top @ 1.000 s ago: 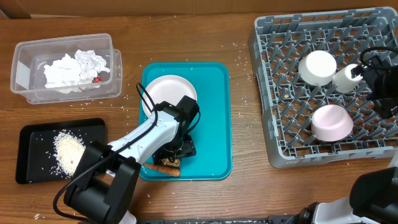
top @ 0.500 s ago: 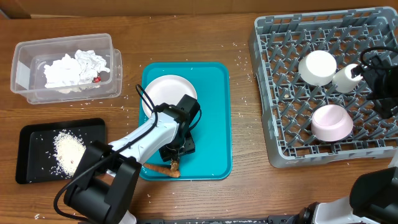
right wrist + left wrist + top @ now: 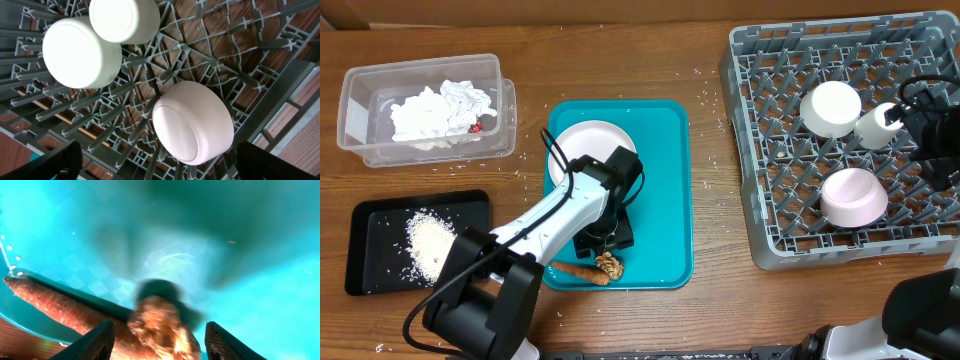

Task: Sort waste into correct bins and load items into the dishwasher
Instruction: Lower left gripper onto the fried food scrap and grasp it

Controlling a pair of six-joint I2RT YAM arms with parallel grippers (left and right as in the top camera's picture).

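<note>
My left gripper (image 3: 604, 248) hangs low over the front of the teal tray (image 3: 665, 200). Its fingers stand open on either side of a brown crumbly chunk (image 3: 160, 327), with a gap showing on the right side. The chunk (image 3: 609, 266) lies next to a long reddish-brown piece (image 3: 65, 307) by the tray's front rim. A white plate (image 3: 585, 148) rests on the tray behind the arm. My right gripper (image 3: 170, 167) is open above the grey rack (image 3: 760, 150), over a pale pink bowl (image 3: 192, 122). A white bowl (image 3: 82, 52) and a cup (image 3: 125, 20) also sit upside down in the rack.
The clear tub (image 3: 360, 120) at the back left holds crumpled tissue (image 3: 435, 110) and a red wrapper (image 3: 477, 127). A black tray (image 3: 370, 215) at the front left carries rice (image 3: 428, 240). Loose grains are scattered over the wooden table around the trays.
The left fingers have narrowed around the brown chunk, and the chunk now shows in full beside the long piece. The left arm shifted slightly. The right arm has not moved.
</note>
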